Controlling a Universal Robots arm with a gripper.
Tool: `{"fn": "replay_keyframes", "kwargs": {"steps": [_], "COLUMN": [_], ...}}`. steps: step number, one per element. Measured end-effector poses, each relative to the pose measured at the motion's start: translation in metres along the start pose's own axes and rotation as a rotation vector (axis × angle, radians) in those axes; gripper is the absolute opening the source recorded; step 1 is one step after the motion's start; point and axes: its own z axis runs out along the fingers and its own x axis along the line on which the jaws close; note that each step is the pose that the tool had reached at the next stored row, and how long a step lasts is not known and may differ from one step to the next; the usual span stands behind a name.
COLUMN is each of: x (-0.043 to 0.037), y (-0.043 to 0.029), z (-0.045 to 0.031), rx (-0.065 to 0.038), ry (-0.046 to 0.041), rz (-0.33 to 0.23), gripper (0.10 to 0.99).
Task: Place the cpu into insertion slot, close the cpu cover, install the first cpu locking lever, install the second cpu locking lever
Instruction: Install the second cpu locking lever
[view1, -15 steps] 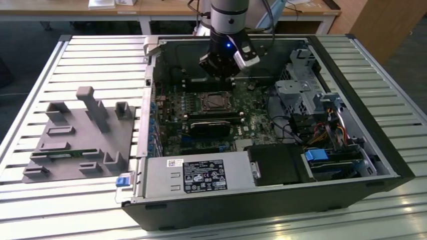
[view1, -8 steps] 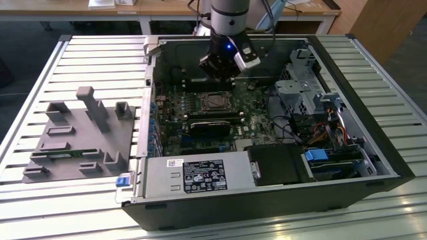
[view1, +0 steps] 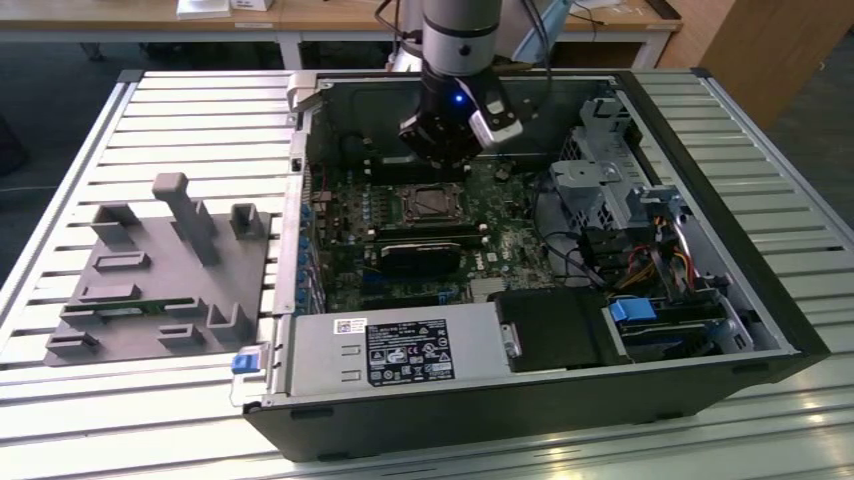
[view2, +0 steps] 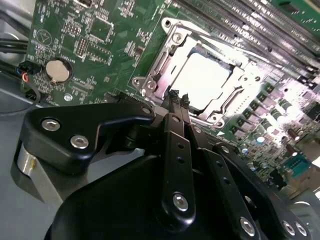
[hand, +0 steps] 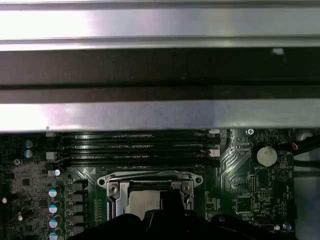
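CPU (view2: 206, 80) work centres on the socket in the upper middle of the second wrist view, where the chip's pale metal top shows bright and flat inside the insertion slot (view2: 155, 80), ringed by the silver cpu cover (view2: 235, 92) that appears folded down around it. In the exterior view the same socket sits at centre frame on the green motherboard (view1: 514, 250), directly below the gripper (view1: 441, 150). The gripper's (view2: 175, 97) black fingers are pressed together with nothing between them, their tips poised just at the socket's near edge. By my judgement the chip is light, rigid and slick on top, with a fragile underside, so it is best held by its edges and never forced. The cover is thin sheet metal, stiff but springy, and would want pressure on its frame rather than over the cut-out.
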Motion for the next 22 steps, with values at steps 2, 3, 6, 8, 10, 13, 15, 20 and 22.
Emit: {"fn": "replay_keyframes", "kwargs": {"steps": [2,3,6,8,10,13,15,20,22], "x": [-0.0001,-0.0001,-0.0002,-0.0002,-0.0002,-0.0002,-0.0003,-0.0003,-0.0004], "y": [-0.0023,-0.0032,-0.0049,-0.0049,-0.0050,-0.0048,-0.0048,-0.0071,-0.0091], "z": [0.0000,0.0000,-0.0001,-0.0001,-0.0012,-0.0053,-0.0069,-0.0070,-0.0071], "rx": [0.000,0.000,0.000,0.000,0.000,0.000,0.000,0.000,0.000], "ry": [0.0000,-0.0001,0.0000,-0.0001,0.0000,0.0000,0.0000,-0.0001,0.0000], "rz": [0.000,0.000,0.000,0.000,0.000,0.000,0.000,0.000,0.000], "gripper": [0.106,0.106,0.106,0.106,0.106,0.106,0.106,0.106,0.106]}}
